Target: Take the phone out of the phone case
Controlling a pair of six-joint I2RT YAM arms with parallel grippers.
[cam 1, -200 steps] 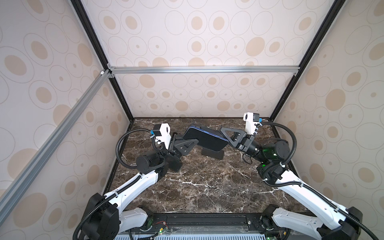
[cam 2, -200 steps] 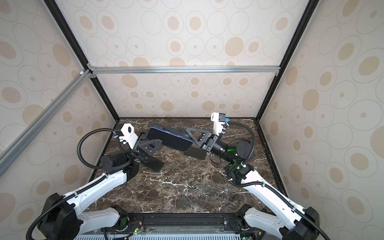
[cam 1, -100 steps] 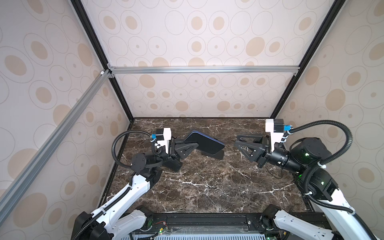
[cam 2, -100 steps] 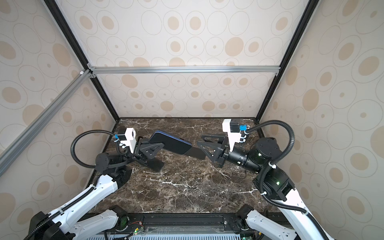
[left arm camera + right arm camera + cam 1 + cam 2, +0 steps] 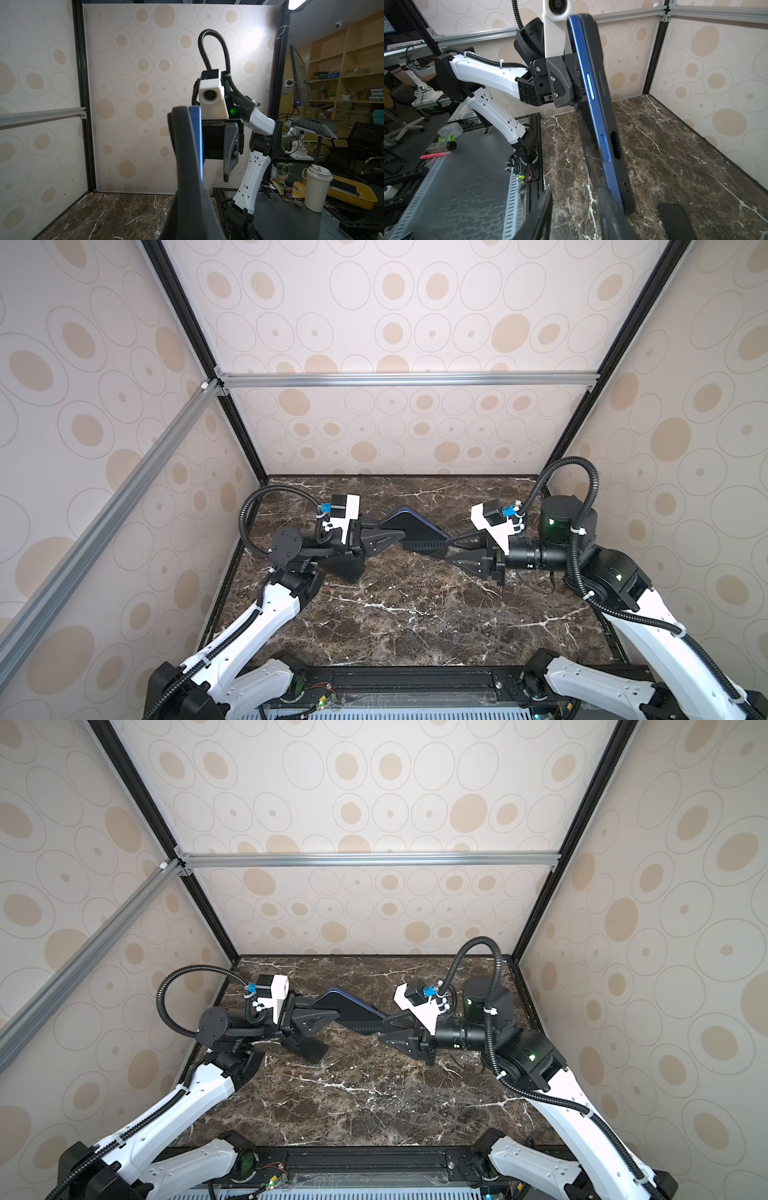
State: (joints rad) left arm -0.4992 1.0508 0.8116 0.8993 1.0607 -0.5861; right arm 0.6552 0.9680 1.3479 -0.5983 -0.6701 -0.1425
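Marble top, phone — in left end effector

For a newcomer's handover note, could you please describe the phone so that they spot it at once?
Look above the dark marble table, between the two arms, where the left gripper clamps a flat slab up in the air. That is the phone: the only thing gripped, blue-rimmed inside a black phone case; the right gripper beside its free end is open.

The phone hangs over the table between left and right jaws.
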